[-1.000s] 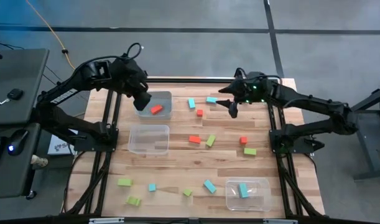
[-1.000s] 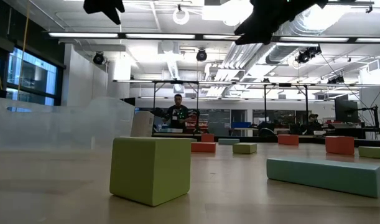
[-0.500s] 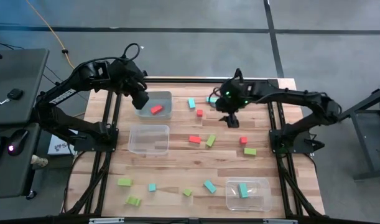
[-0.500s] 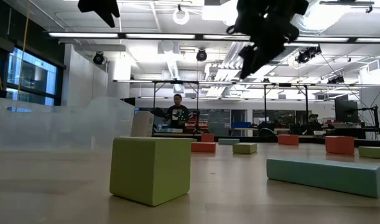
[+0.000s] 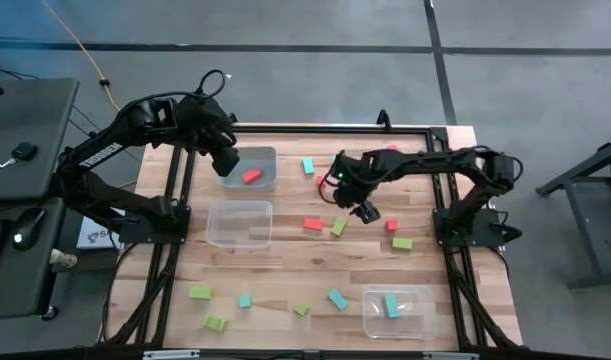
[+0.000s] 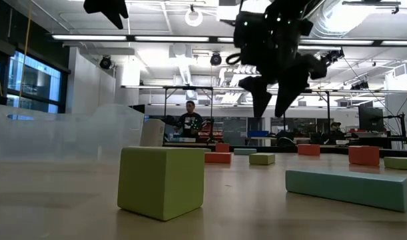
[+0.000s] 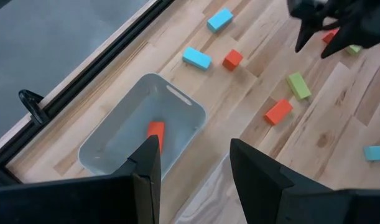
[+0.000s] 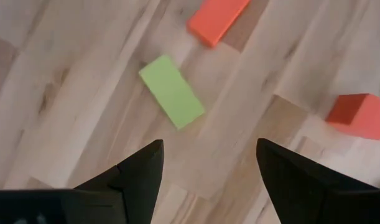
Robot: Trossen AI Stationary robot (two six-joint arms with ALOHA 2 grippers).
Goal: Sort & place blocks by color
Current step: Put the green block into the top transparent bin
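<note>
At the left rear of the desk (image 5: 285,270) we see the left claw (image 5: 228,164) hanging over the rim of a clear tub (image 5: 261,168) that holds one red bar (image 5: 252,175); its fingers (image 7: 146,163) stand partly apart and hold nothing. Just in front of that tub sits a second clear tub (image 5: 240,222). Near the front left edge lie two lime green blocks (image 5: 200,293) and a small teal cube (image 5: 244,300).

Moving to the middle, we find a red bar (image 5: 313,224) and a lime green bar (image 5: 339,226) side by side, with teal and red pieces behind them. The right claw (image 5: 366,211) hovers just right of this pair, above the desk, spread wide and empty; from its wrist we look down on the green bar (image 8: 172,91) beyond its left fingertip.

Further right lie a red cube (image 5: 391,225) and a lime green block (image 5: 402,243). At the front right, a third tub (image 5: 398,311) holds a teal bar (image 5: 391,306).
</note>
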